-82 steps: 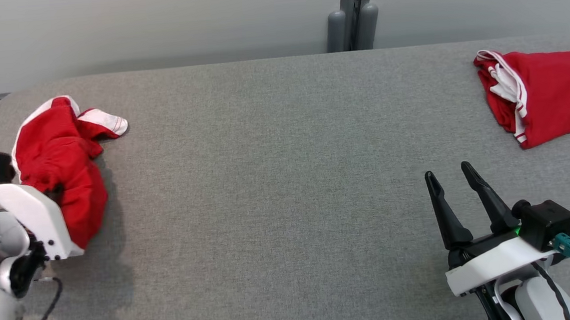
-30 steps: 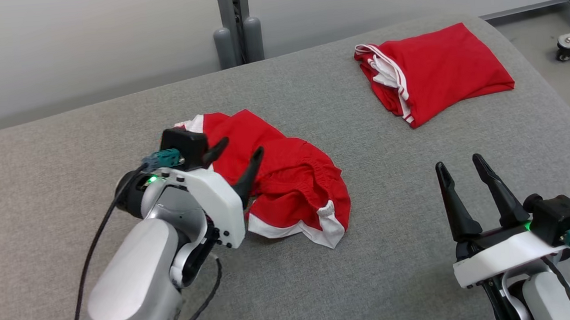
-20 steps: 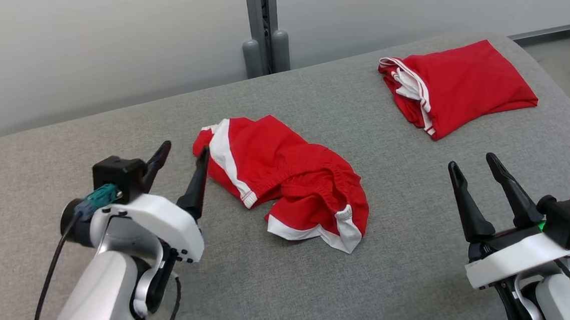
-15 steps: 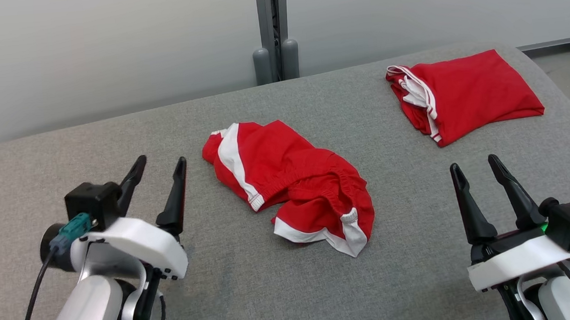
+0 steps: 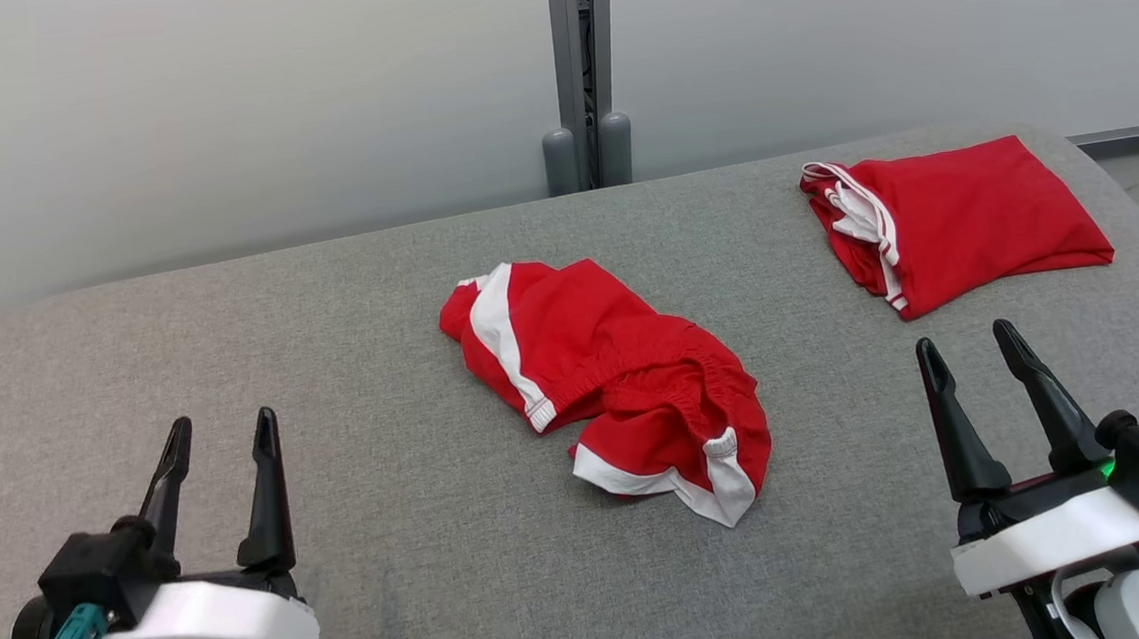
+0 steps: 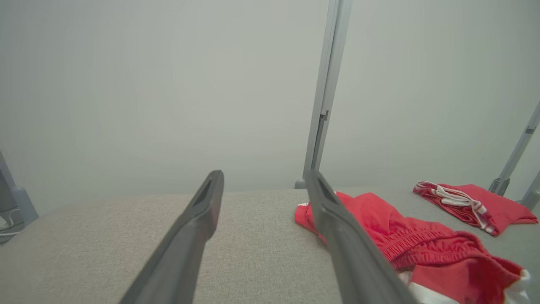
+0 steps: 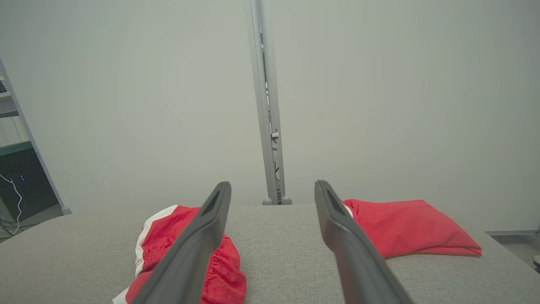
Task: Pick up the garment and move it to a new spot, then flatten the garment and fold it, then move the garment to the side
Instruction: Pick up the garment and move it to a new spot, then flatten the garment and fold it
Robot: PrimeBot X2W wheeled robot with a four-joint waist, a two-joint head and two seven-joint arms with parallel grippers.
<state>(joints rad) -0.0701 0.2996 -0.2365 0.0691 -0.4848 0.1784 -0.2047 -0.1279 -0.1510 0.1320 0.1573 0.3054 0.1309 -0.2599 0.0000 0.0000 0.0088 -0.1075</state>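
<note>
Grey woven tabletop (image 5: 333,376) spreads wide. Near left, my left gripper (image 5: 222,420) gapes empty. The crumpled red-and-white fabric shorts (image 5: 614,377) lie at centre. Near right, my right gripper (image 5: 963,336) gapes empty too. Grabbing a buried fold could twist the shorts worse instead of flattening them.

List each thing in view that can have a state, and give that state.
Red shorts: crumpled, unfolded, lying in the middle of the table, held by nothing.
Folded red garment: folded, lying at the table's far right corner.
Left end effector: open, empty, apart from the shorts.
Right end effector: open, empty, touching neither garment.
</note>
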